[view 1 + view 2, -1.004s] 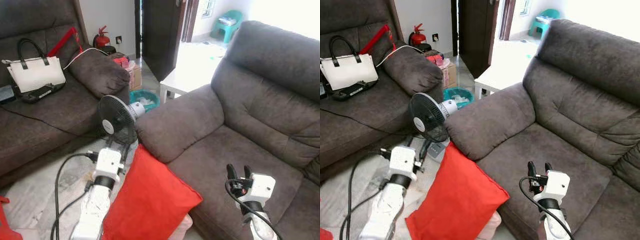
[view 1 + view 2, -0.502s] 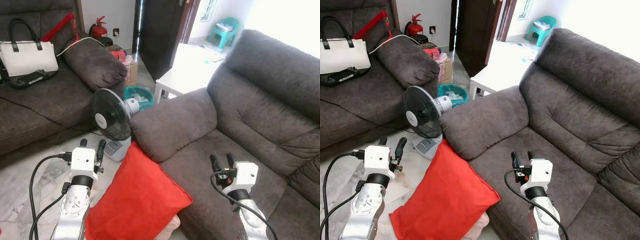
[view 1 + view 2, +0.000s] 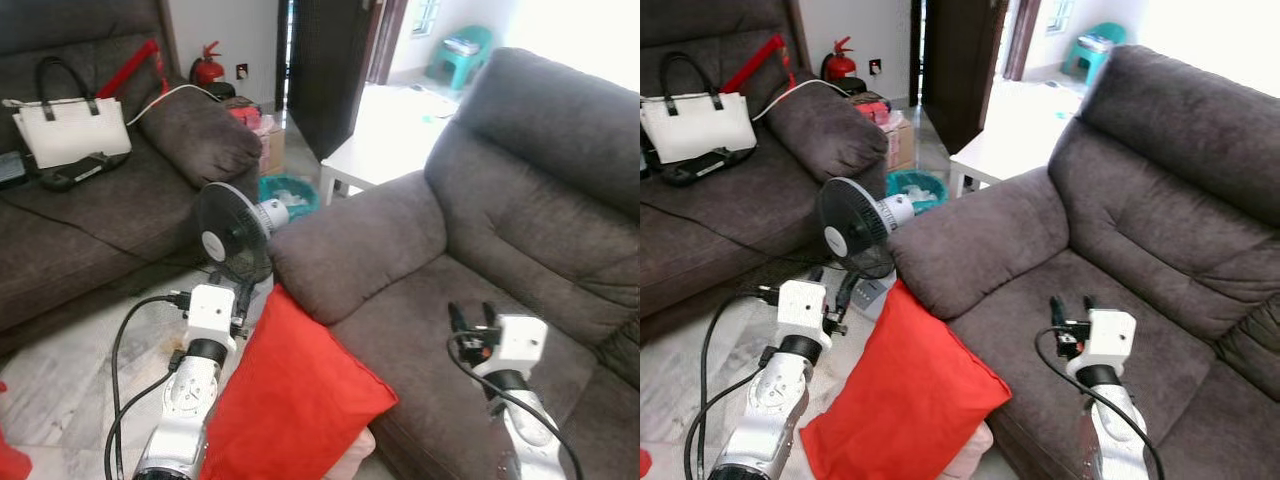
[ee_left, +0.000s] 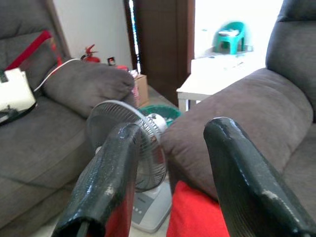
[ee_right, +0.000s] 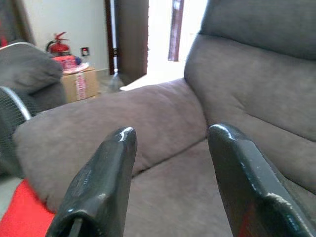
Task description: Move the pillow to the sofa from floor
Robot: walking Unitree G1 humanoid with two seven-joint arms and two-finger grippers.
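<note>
A red pillow (image 3: 295,400) stands on the floor, leaning against the front of the grey sofa (image 3: 480,250) below its armrest (image 3: 360,245). My left gripper (image 3: 832,282) is open just left of the pillow's top corner, not touching it. In the left wrist view the fingers (image 4: 106,182) frame the fan and the armrest, with the pillow (image 4: 197,215) low between them. My right gripper (image 3: 471,315) hovers open over the sofa seat, holding nothing. The right wrist view looks past its fingers (image 5: 98,192) at the armrest (image 5: 123,113) and a red corner of the pillow (image 5: 22,215).
A black table fan (image 3: 232,235) stands on the floor right behind the left gripper and pillow. A second sofa at left carries a white handbag (image 3: 70,130). A white low table (image 3: 385,150), a teal bin (image 3: 290,192) and a black cable (image 3: 120,370) on the tiles are nearby.
The whole view has swayed with the camera. The left gripper sits closer to the pillow's top corner than half a second ago. The pillow lies as before and both grippers stay open.
</note>
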